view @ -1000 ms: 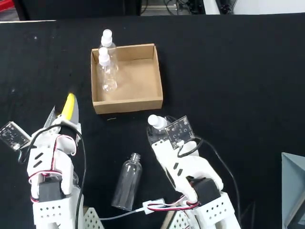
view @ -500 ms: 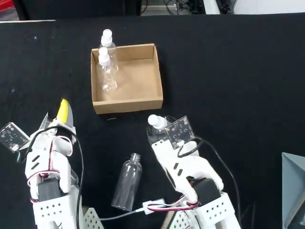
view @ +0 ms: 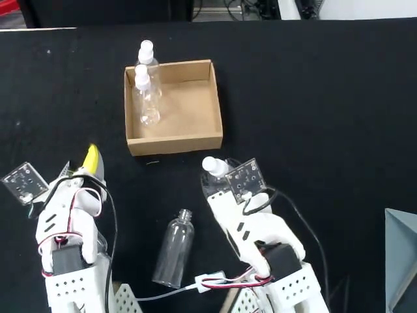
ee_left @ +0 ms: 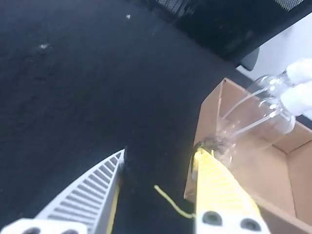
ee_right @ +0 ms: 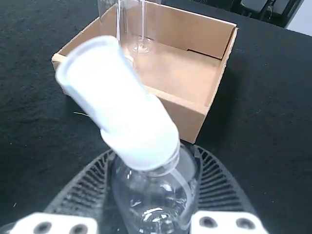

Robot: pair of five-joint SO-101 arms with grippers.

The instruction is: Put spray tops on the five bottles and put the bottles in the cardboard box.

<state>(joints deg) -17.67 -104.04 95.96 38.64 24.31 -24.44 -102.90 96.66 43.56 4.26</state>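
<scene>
- Cardboard box is sitting on the black table, and we are seeing two capped bottles standing along its left wall, their tops poking over the far rim.
- Our right gripper is clenching a bottle with a white spray top just in front of the box's near wall.
- Our left gripper is hanging released, jaws parted around nothing, left of the box's near corner.
- An uncapped bottle is lying between our two arms.

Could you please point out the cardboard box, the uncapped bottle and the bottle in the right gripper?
cardboard box [view: 176,145], high view, front wall.
uncapped bottle [view: 174,251], high view, mid-body.
held bottle [ee_right: 124,114], right wrist view, white spray top.
</scene>
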